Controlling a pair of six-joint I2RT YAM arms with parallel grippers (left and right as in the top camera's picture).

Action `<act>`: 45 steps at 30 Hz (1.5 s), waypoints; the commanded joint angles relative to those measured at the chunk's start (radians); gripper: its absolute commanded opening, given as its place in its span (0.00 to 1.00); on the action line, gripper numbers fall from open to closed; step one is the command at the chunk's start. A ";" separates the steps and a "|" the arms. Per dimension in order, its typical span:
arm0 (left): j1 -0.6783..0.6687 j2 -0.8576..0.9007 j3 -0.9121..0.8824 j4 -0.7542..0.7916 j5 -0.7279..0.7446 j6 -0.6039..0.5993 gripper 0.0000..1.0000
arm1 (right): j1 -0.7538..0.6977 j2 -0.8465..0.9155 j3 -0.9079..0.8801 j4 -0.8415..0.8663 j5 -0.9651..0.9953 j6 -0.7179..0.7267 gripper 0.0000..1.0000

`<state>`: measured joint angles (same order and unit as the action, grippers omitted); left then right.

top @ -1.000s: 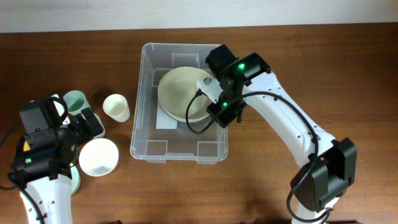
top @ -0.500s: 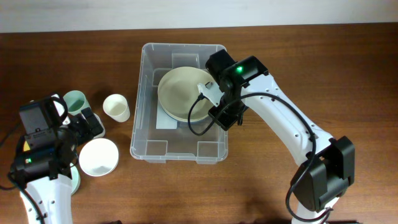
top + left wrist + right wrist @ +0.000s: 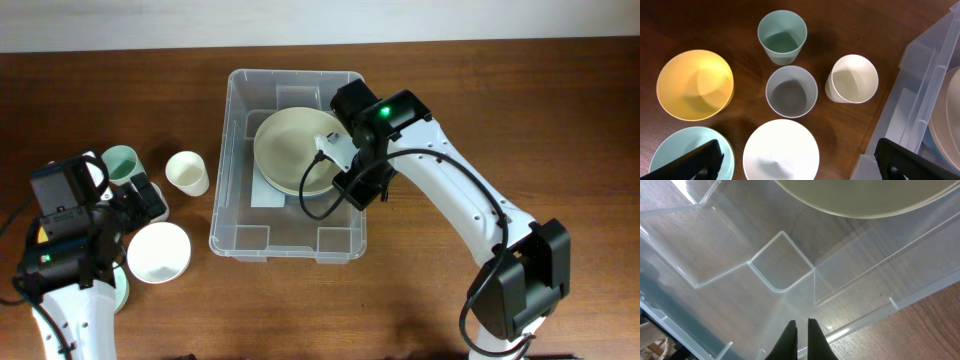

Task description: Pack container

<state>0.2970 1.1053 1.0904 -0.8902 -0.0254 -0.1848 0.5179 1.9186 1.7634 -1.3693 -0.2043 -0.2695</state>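
Observation:
The container (image 3: 226,190), a large clear bin, stands mid-table with a wide beige bowl (image 3: 288,150) lying in it. My right gripper (image 3: 352,188) hangs over the bin's right side beside that bowl. In the right wrist view its fingers (image 3: 800,330) are shut with nothing between them, above the bin's clear floor (image 3: 740,245), and the bowl's edge (image 3: 865,197) shows at the top. My left gripper (image 3: 143,198) stands wide open at the table's left. Its fingers (image 3: 801,165) straddle a white bowl (image 3: 781,152) from above.
Left of the bin stand a cream cup (image 3: 852,79), a grey cup (image 3: 791,91) and a mint cup (image 3: 782,37). A yellow bowl (image 3: 695,85) and a pale blue bowl (image 3: 682,152) lie further left. The bin's wall (image 3: 925,90) borders this group.
My right gripper has slid a little toward the near side of the bin. The beige bowl stays where it was, and the left arm has not moved.

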 commanded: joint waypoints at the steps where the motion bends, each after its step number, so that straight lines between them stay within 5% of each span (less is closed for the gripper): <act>1: 0.005 -0.003 0.018 0.003 0.011 -0.012 0.99 | -0.003 0.013 -0.043 0.014 -0.002 -0.011 0.09; 16: 0.005 -0.003 0.018 0.003 0.011 -0.012 0.99 | -0.001 0.012 -0.085 0.050 0.104 0.047 0.04; 25: 0.005 -0.007 0.021 0.006 0.011 0.016 0.99 | 0.007 0.012 0.136 0.253 0.058 0.007 0.04; 33: 0.005 -0.009 0.274 -0.148 -0.093 0.071 0.99 | 0.108 0.056 0.138 0.425 0.058 -0.097 0.04; 45: 0.005 0.016 0.297 -0.167 -0.093 0.070 0.99 | 0.217 0.196 0.138 0.443 0.058 -0.097 0.04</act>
<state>0.2970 1.1160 1.3785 -1.0554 -0.1059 -0.1310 0.7277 2.1040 1.8927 -0.9329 -0.1364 -0.3592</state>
